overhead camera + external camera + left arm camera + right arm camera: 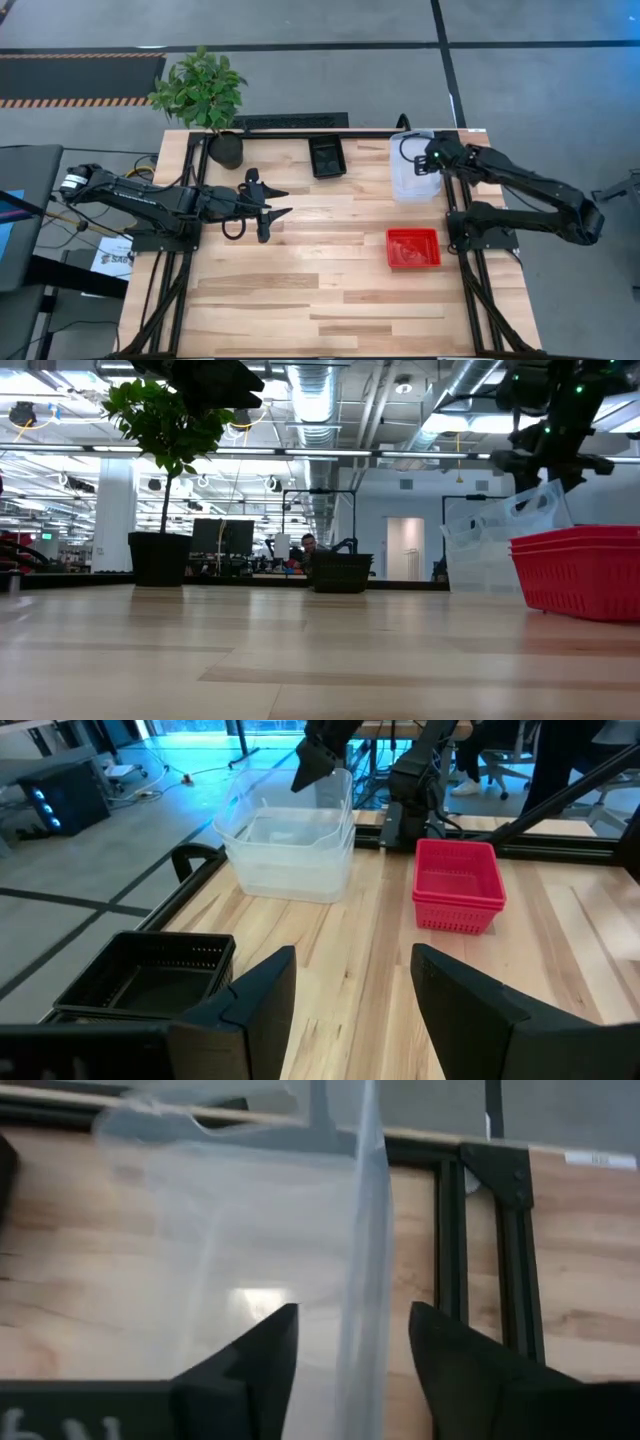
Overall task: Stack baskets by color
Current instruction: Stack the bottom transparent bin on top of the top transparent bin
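1. Wooden table (pixel 300 300) seen from above, w/ one dark robot arm at each side.
2. Clear baskets (pixel 413 170) sat as a nested stack near the table's far right corner. From table height the top one looked tilted, not fully seated.
3. Right gripper (pixel 352 1342) was directly over that clear stack. Its fingers stood apart, straddling the basket's thin wall w/ gaps on both sides, so nothing was gripped.
4. Red baskets (pixel 413 248) were stacked on the right side of the table, nearer the front than the clear ones & apart from them. Two red rims showed from table height; exact count hard to tell.
5. Black baskets (pixel 327 156) sat nested at the far edge, about mid-table, left of the clear stack.
6. Left gripper (pixel 272 205) hovered over the left-centre of the table, pointing toward the right side. Fingers were parted & empty.
7. Potted plant (pixel 205 95) in a black pot stood at the far left corner, just left of the black baskets.
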